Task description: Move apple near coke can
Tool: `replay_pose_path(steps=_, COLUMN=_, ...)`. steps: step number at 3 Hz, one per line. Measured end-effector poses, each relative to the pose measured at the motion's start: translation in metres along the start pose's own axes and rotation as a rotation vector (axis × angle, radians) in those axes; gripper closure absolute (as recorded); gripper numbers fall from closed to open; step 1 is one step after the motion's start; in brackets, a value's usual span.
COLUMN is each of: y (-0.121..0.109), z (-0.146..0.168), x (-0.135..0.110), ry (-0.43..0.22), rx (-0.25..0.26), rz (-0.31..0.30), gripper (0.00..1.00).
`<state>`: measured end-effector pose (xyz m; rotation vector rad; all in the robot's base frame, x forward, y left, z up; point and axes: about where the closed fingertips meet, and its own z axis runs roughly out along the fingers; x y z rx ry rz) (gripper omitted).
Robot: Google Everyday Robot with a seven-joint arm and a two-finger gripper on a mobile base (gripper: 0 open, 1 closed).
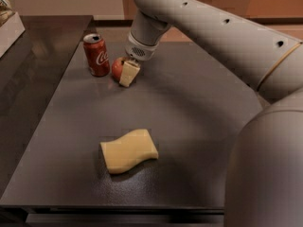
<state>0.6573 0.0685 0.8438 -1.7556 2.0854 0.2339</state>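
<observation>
The red apple rests on the dark table, a short gap to the right of the upright red coke can. My gripper reaches down from the white arm and is wide open at the apple. One cream finger covers the apple's right side. The other finger is hidden behind the apple.
A pale yellow wavy sponge lies on the dark table near the front middle. The white arm spans the upper right and its base fills the right front. A pale box stands at the far left.
</observation>
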Motion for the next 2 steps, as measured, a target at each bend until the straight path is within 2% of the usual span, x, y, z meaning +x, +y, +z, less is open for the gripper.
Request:
replay_pose_path(steps=1, y=0.0007, z=0.002, x=-0.0001, ry=0.001, rx=-0.003, rz=-0.001, gripper=0.0)
replay_pose_path(steps=2, y=0.0008, z=0.0021, x=-0.0001, ry=0.001, rx=-0.003, rz=-0.001, gripper=0.0)
